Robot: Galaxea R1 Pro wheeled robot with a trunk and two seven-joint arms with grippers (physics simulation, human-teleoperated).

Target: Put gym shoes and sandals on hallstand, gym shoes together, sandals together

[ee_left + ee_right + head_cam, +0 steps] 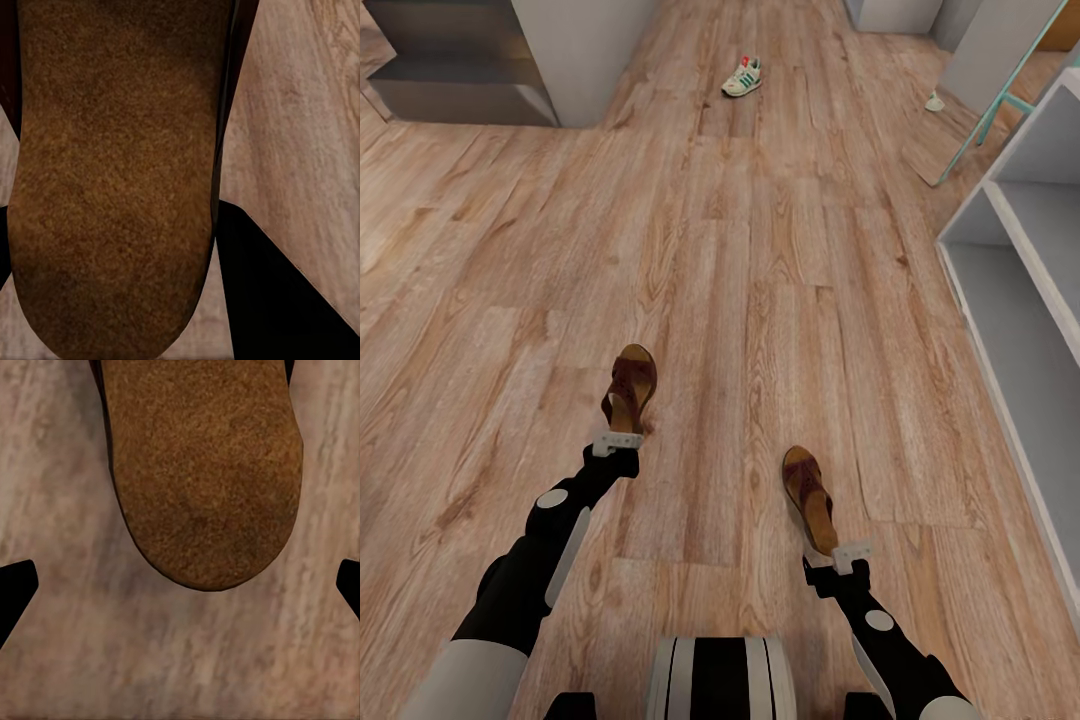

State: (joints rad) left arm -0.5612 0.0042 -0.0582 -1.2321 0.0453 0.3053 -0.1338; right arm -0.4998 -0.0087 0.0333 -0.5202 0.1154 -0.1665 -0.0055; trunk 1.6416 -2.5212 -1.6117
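Left gripper (619,441): sitting at the heel of the left sandal (630,385); in the left wrist view its fingers (277,292) are lying close beside the tan insole (112,180), clamping it.
Right gripper (848,554): sitting at the heel of the right sandal (808,495); in the right wrist view its fingertips (15,589) are standing wide apart, gripping nothing, with the heel just ahead of them.
Sandals: the left one held up off the corridor floor (760,280), the right one lying on it, well apart.
Gym shoe (742,76): lying far ahead on the floor.
Hallstand (1030,260): standing at the robot's right, shelves bare.
Doing it well: likely centring each heel between the fingers before closing and lifting level.
Hard to make out: the small white object (934,102) by the teal frame is possibly the second gym shoe; the hallstand is cut by the picture edge.
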